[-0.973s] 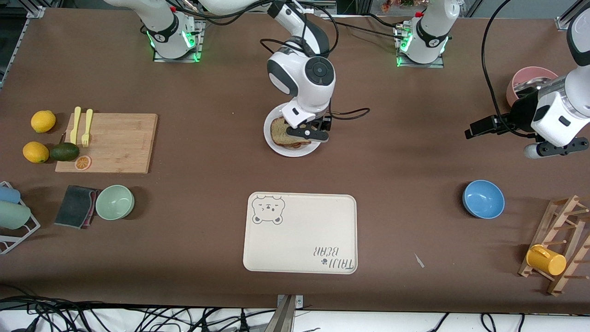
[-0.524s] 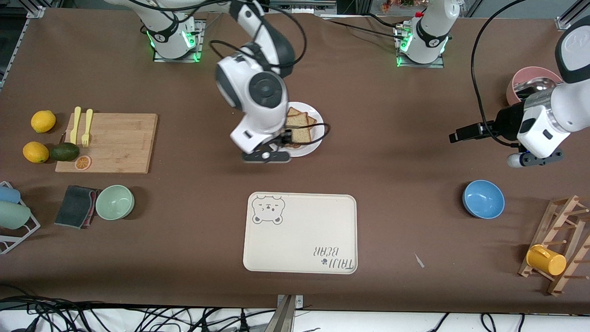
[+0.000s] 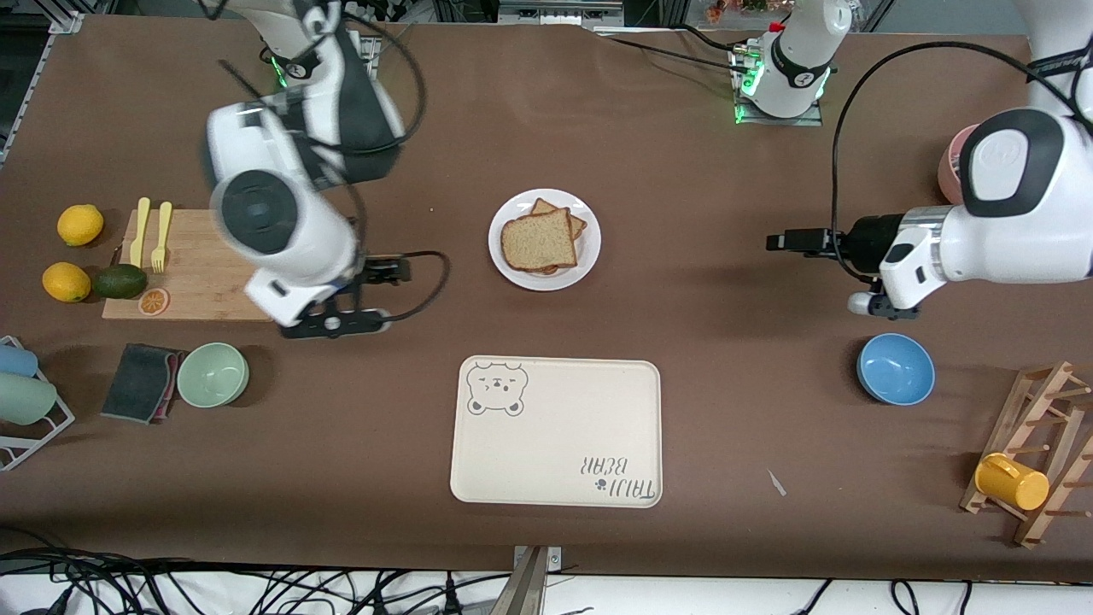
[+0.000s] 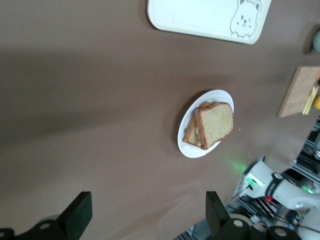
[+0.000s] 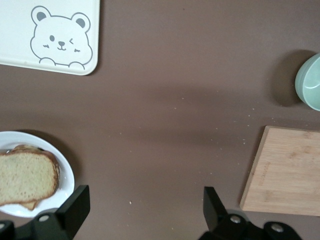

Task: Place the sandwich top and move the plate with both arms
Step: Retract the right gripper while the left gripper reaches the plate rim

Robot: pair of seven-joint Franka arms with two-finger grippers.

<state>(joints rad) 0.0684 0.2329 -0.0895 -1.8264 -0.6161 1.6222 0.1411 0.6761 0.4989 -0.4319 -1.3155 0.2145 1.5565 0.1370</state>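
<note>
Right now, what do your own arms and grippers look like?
Both arms are glossy white shells with dark grey joint bands and round dark caps, trailing black cables. The left gripper and right gripper are black with two blocky fingers. Green lights glow at both bases.

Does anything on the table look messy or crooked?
A little. On the round white plate, the top slice of brown bread sits askew on the slices under it, whose corners poke out toward the robots' bases. Nothing looks spilled or broken.

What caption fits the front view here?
Sandwich top rests on the plate; open right gripper and left gripper hover over bare table.
</note>
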